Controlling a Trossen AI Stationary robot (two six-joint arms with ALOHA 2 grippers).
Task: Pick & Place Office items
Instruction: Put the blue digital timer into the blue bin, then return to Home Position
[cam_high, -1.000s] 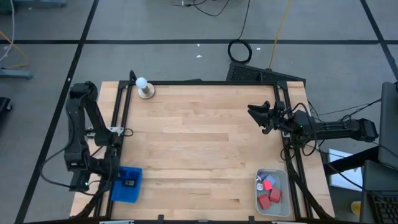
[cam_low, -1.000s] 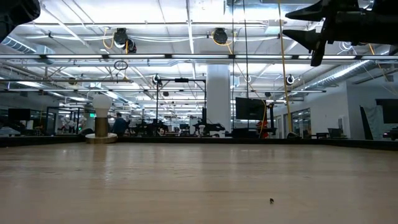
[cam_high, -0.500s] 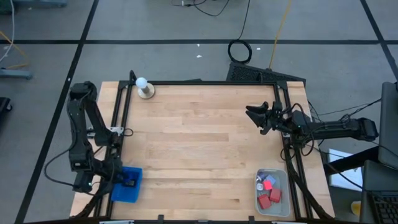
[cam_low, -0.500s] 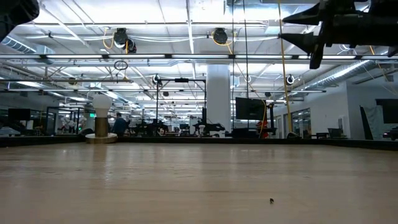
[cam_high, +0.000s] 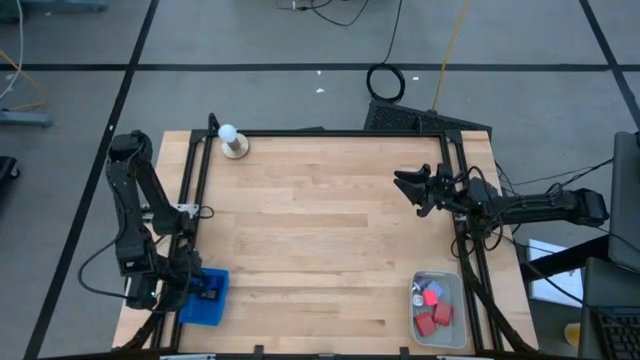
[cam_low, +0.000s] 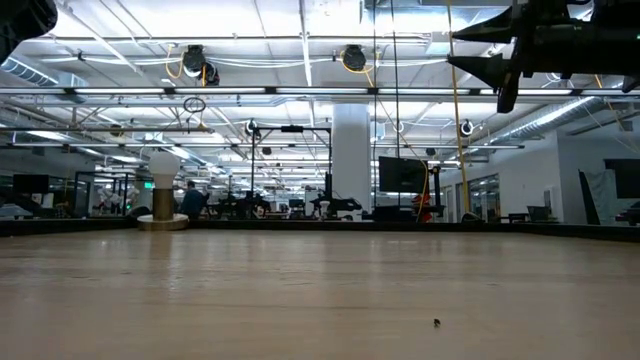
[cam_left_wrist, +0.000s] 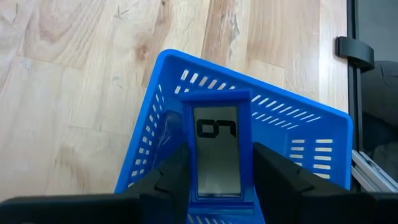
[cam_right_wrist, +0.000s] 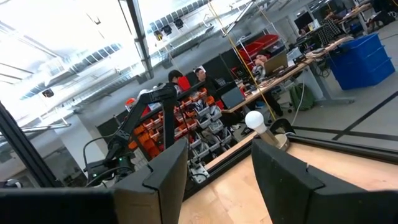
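Blue flat rectangular piece w/ grey window (cam_left_wrist: 217, 152) pinched in left hand (cam_left_wrist: 217, 180) over blue ribbed plastic tray (cam_left_wrist: 161, 87), table's near-left corner. Risk: tilted drop catches rim, lands outside. Right hand (cam_high: 408, 186) spread, empty, far right.

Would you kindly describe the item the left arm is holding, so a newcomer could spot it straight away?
Start at the wooden table's near-left corner, where a blue slotted plastic basket sits. Above it, the left gripper's fingers clamp a blue rectangular piece with a pale grey window. A black mark on that window sets it apart from the red blocks in the opposite corner's translucent bin.
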